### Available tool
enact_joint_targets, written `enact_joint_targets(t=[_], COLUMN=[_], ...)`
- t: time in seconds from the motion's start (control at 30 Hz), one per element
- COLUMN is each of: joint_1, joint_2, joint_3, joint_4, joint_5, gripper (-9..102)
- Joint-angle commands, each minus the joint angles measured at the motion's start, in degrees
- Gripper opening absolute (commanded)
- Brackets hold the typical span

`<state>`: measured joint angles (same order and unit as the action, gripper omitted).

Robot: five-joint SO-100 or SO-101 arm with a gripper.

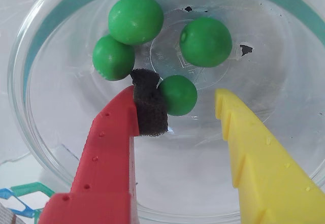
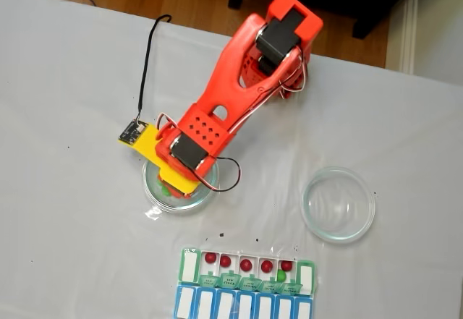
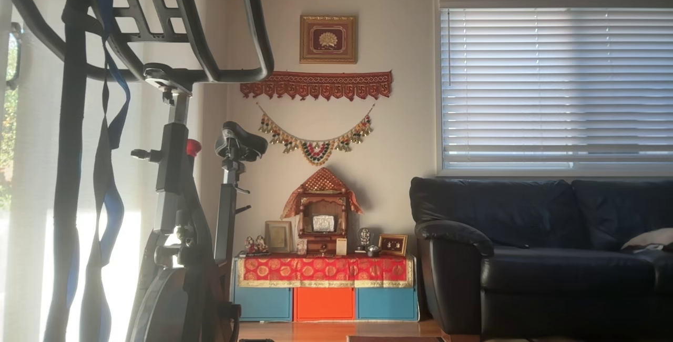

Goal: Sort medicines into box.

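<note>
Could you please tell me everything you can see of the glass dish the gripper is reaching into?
The glass dish is round, clear and shallow, with a low wall and a faint embossed mark at its centre. It sits upright on the white table, left of the empty dish in the fixed view. Four green pills lie in it. The gripper is inside, open, its dark pad touching one pill. A few dark specks dot its floor.

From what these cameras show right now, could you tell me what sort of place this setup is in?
Most likely a home living room. The other view shows a black leather sofa, an exercise bike and a small decorated shrine against the wall. The arm works at a table covered in white cloth.
</note>
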<state>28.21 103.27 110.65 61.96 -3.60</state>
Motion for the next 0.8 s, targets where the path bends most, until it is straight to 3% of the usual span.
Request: enact_joint_targets(t=[0.0, 0.63, 0.77], joint_1=[0.18, 0.09, -0.18], joint_2=[1.14, -1.93, -1.76], joint_3=[-3.34, -5.71, -5.19], joint_4=[-0.79, -0.26, -0.09], joint_5=[0.00, -0.44, -1.14], gripper=[18, 17, 12])
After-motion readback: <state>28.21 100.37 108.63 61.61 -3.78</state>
